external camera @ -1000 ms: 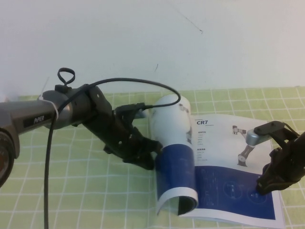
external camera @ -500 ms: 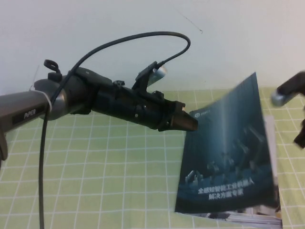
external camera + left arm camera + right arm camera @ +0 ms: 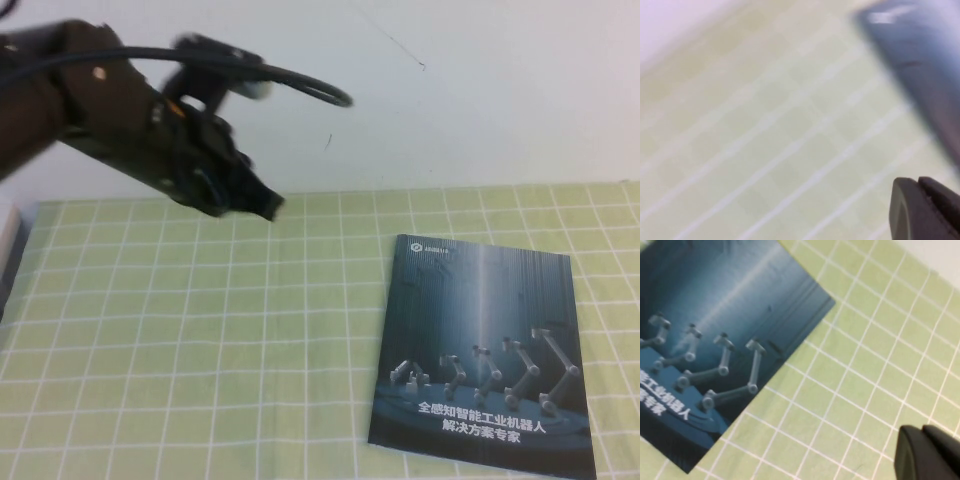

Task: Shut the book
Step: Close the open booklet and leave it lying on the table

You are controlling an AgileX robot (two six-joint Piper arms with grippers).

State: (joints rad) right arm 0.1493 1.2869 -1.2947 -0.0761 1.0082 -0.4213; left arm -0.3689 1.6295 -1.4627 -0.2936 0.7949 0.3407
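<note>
The book point(image 3: 480, 350) is laid closed on the table point(image 3: 200, 350); the task is judged done. The left gripper point(image 3: 262, 205) is raised far left, the right gripper point(image 3: 932, 452) is held near the book, fingers together on both.

Green checked tablecloth point(image 3: 150, 350) below a white wall point(image 3: 480, 90)

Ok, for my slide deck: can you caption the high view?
Book closed, cover up, on the green checked cloth; left gripper raised at the upper left, right gripper outside this view.
</note>
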